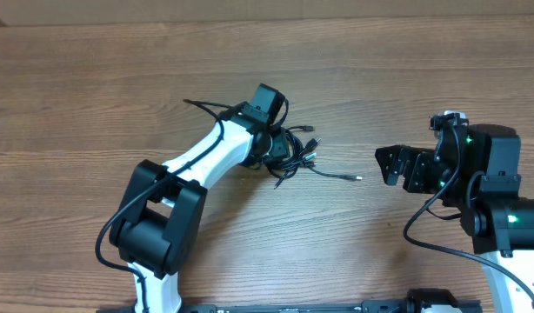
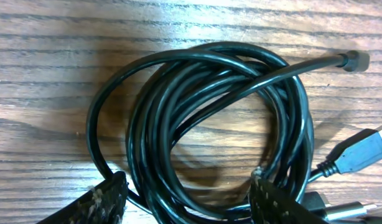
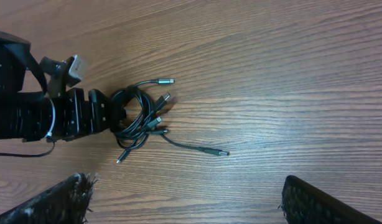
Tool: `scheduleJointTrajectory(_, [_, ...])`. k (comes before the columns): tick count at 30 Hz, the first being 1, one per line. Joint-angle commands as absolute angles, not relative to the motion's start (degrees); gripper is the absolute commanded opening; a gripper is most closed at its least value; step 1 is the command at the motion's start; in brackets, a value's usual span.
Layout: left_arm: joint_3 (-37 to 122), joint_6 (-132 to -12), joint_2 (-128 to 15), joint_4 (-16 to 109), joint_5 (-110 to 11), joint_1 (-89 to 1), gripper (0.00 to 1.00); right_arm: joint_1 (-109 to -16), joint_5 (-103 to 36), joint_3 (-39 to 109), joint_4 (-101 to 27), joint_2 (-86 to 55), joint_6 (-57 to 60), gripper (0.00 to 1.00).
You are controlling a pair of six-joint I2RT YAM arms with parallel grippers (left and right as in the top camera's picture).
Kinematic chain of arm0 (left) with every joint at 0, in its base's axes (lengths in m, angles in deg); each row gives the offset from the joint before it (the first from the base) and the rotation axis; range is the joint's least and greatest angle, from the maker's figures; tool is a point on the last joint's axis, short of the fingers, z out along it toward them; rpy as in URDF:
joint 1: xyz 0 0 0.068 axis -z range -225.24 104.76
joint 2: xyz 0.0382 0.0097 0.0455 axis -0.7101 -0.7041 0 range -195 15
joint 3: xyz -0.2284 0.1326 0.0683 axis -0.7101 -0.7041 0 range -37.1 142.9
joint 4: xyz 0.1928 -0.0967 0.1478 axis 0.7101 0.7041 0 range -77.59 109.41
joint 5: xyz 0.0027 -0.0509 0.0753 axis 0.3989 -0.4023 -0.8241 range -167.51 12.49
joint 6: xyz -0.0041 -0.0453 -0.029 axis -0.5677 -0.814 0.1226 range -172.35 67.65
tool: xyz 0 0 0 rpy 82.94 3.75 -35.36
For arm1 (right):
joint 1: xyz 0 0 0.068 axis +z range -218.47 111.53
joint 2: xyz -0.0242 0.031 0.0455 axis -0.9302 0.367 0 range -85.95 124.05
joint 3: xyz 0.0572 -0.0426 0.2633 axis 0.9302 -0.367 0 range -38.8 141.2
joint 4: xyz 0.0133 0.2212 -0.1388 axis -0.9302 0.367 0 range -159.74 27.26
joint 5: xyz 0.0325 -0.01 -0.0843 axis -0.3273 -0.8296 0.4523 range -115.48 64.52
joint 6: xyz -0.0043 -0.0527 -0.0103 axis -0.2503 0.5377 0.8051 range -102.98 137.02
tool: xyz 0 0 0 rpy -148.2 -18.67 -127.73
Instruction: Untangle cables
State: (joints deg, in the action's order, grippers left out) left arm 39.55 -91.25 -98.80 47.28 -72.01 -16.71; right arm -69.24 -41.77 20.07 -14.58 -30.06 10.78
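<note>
Plainly, the cables (image 2: 150, 130) are thin, black, rubbery cords: light, limp and a little springy. They will likely slide over one another but snag at the plugs. They lie coiled in a loose bundle on the table (image 1: 93, 78), with a USB plug (image 2: 365, 146) and a round-tipped end (image 2: 356, 61) sticking out on one side. The left claw (image 2: 188, 186) is partly open, its fingers standing either side of the lower part of the coil, gripping nothing. The right claw (image 3: 188, 183) is wide and empty, well apart from the bundle. A free end just behind its plug looks the best hold. No container shows in any view.
</note>
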Motion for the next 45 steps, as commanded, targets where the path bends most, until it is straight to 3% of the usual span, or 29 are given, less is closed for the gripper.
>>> scheduleJointTrajectory(1, [40.7,-91.8,-101.0,47.2,-73.3,-16.3,0.59,-69.7,-42.3,21.3,-14.7,-30.2,11.1,0.95])
scheduleJointTrajectory(5, [40.7,-91.7,-101.0,46.6,-73.4,-16.3,0.43,-69.7,-42.3,21.3,-14.7,-30.2,11.1,0.95])
scheduleJointTrajectory(10, [40.9,-90.9,-100.6,47.1,-72.9,-16.3,0.04,-69.7,-42.3,21.3,-14.7,-30.2,11.1,0.95])
scheduleJointTrajectory(18, [51.5,-81.2,-96.1,57.7,-72.5,-16.4,0.04,-69.6,-47.6,21.3,-16.2,-29.2,11.1,0.95])
scheduleJointTrajectory(27, [61.2,-79.1,-93.5,68.3,-58.3,-16.3,0.04,-63.6,-54.9,21.3,-20.7,-21.3,11.0,0.91])
scheduleJointTrajectory(30, [62.3,-78.9,-93.0,69.9,-55.2,-16.3,0.04,-60.2,-55.2,21.3,-24.0,-17.8,10.8,0.85])
scheduleJointTrajectory(33, [62.3,-78.9,-92.2,71.3,-55.0,-16.3,0.04,-57.4,-55.1,21.3,-27.5,-14.6,9.8,0.68])
scheduleJointTrajectory(36, [62.3,-78.8,-91.3,72.5,-53.6,-16.2,0.04,-55.3,-55.1,21.3,-31.5,-11.7,8.0,0.66])
scheduleJointTrajectory(38, [62.3,-78.2,-90.4,72.6,-51.6,-16.0,0.04,-54.0,-55.1,21.3,-33.9,-9.9,8.0,0.59])
scheduleJointTrajectory(45, [62.3,-78.0,-86.5,72.1,-50.8,-15.3,0.04,-50.4,-53.2,21.3,-36.3,-4.1,7.3,0.58])
